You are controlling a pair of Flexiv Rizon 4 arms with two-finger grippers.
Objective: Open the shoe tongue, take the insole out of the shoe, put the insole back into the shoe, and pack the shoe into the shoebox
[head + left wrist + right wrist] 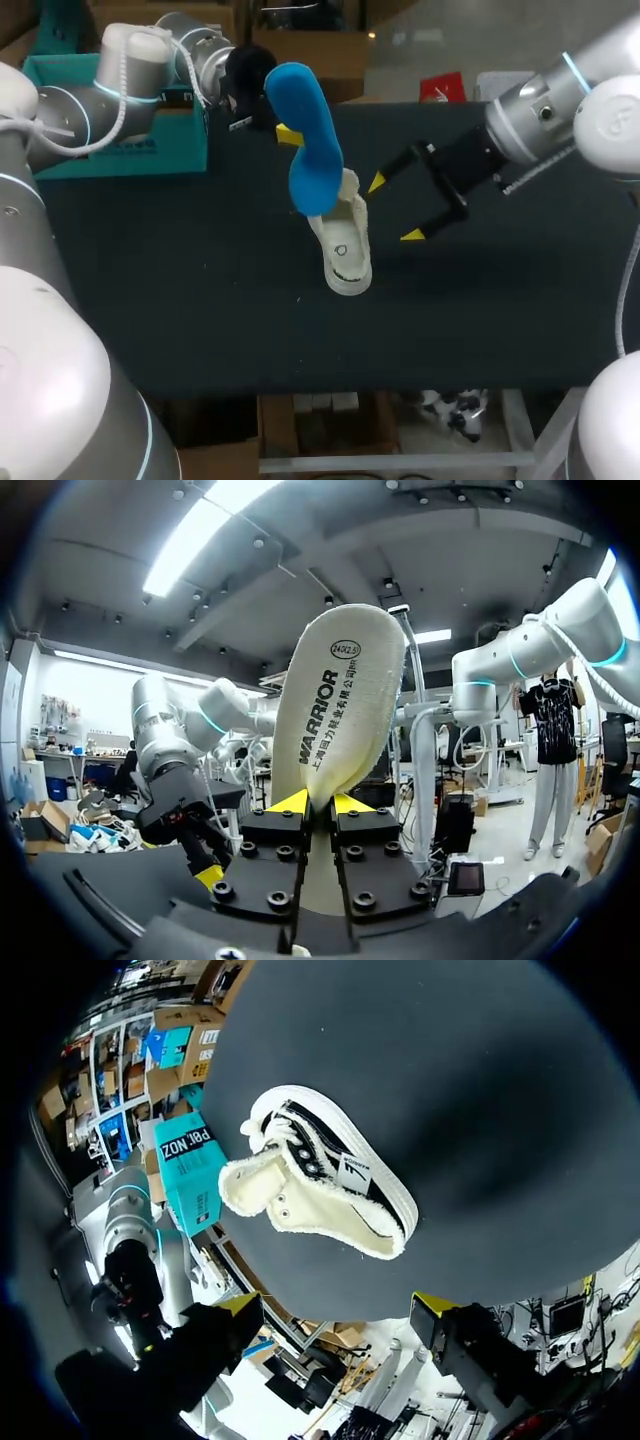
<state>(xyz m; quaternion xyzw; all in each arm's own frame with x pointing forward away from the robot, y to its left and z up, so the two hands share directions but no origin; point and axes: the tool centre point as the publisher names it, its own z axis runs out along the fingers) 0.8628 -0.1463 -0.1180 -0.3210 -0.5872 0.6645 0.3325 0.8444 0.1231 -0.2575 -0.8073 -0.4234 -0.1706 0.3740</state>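
Note:
The insole (305,140), blue on top and cream underneath (335,720), is held up in the air by its middle, with my left gripper (285,135) (318,805) shut on it. The shoe (342,250) (320,1175), cream-lined with a black side and white sole, lies on the dark table below the insole. In the head view the insole's lower end overlaps the shoe's opening. My right gripper (395,209) (335,1310) stands wide open just right of the shoe, with nothing between its fingers. The teal shoebox (130,135) (190,1165) sits at the table's far left.
The dark table (200,290) stretches bare in front of and beside the shoe. My left arm (150,60) reaches over the shoebox. My right arm's gripper (190,830) shows beside the held insole in the left wrist view.

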